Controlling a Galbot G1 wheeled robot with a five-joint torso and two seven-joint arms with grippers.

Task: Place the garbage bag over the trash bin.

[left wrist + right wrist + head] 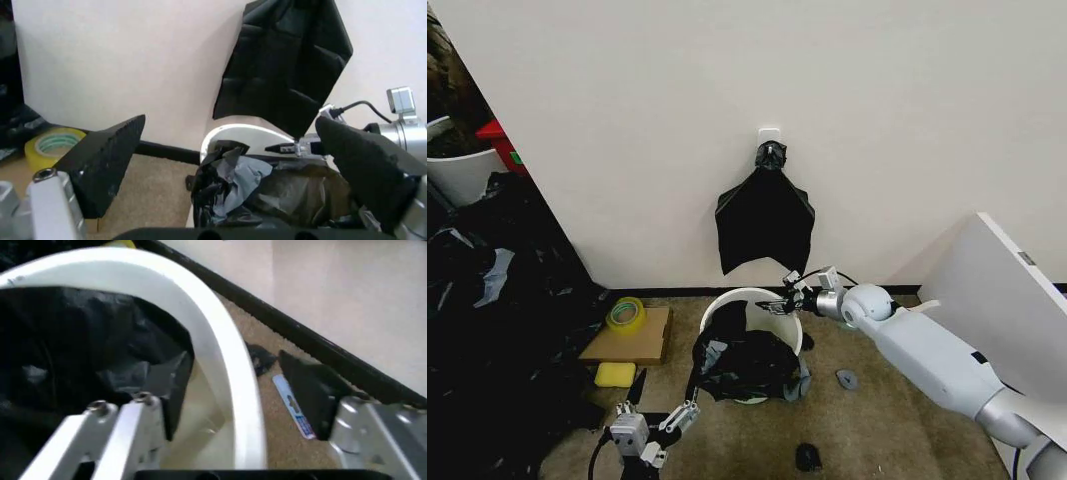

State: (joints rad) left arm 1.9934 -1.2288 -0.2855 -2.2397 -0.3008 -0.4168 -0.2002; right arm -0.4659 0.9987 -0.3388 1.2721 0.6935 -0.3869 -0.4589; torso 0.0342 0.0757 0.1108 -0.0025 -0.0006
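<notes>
The white trash bin [727, 302] stands on the carpet by the wall. The black garbage bag [747, 365] is bunched inside it and spills over its near rim and front side. My right gripper [779, 303] is at the bin's far right rim, half open and closing. In the right wrist view its fingers [123, 432] straddle the white rim [227, 365], one inside by the bag [73, 350] and one outside. My left gripper [659, 412] hovers low in front of the bin, open and empty. Its dark pads [107, 160] frame the bin [233, 132] and the bag [267, 185].
A knotted black bag bunch [765, 215] hangs from a wall hook above the bin. A yellow tape roll [626, 314], cardboard [652, 340] and a yellow sponge [615, 374] lie to the left. Black plastic sheeting [497, 330] is heaped beyond them. A white panel [1007, 300] stands to the right.
</notes>
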